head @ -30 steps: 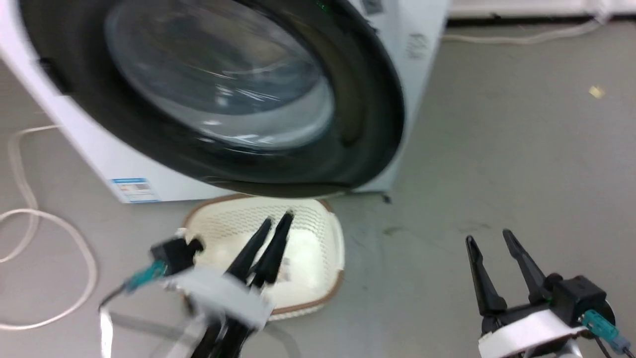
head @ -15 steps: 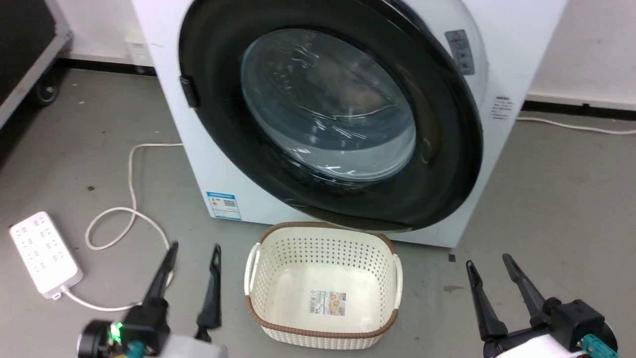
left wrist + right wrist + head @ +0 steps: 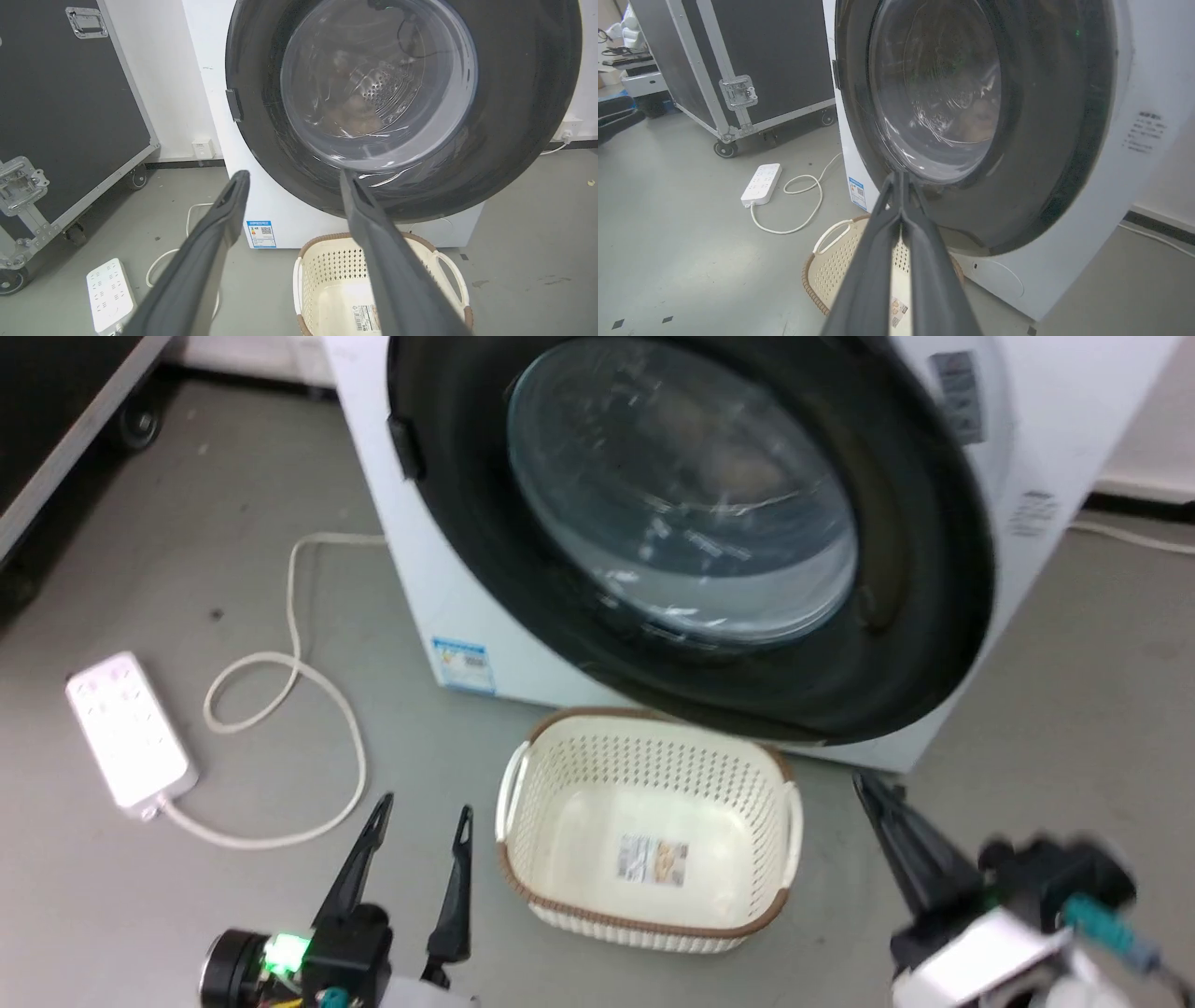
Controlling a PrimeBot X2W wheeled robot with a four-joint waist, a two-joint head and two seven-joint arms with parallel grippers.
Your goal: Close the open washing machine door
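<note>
- We judge the task not yet done: the washing machine door (image 3: 691, 523) still stands open, swung out from the front of the washing machine (image 3: 467, 607), and its right side stands clear of the body.
- The catch has not clicked home; the door must still be swung shut.
- Our left gripper (image 3: 423, 807) hangs low over the floor (image 3: 1027, 616), its fingers spread wide with nothing between them.
- Our right gripper (image 3: 900, 179) has its fingers pressed together along their length, gripping nothing. It is aimed at the lower part of the door; contact cannot be made out.
- The door is a broad glossy black ring around a bulging clear window, smeared and full of reflections; through it we glimpse perforated steel.
- The machine's body is smooth white with a small blue label (image 3: 462, 665) low on the front.
- Just before it sits a cream plastic basket (image 3: 597, 775), holed all over, brown-rimmed, rounded at the corners.
- A white power strip (image 3: 126, 733) and looped cable (image 3: 280, 672) lie on the matte grey floor.
</note>
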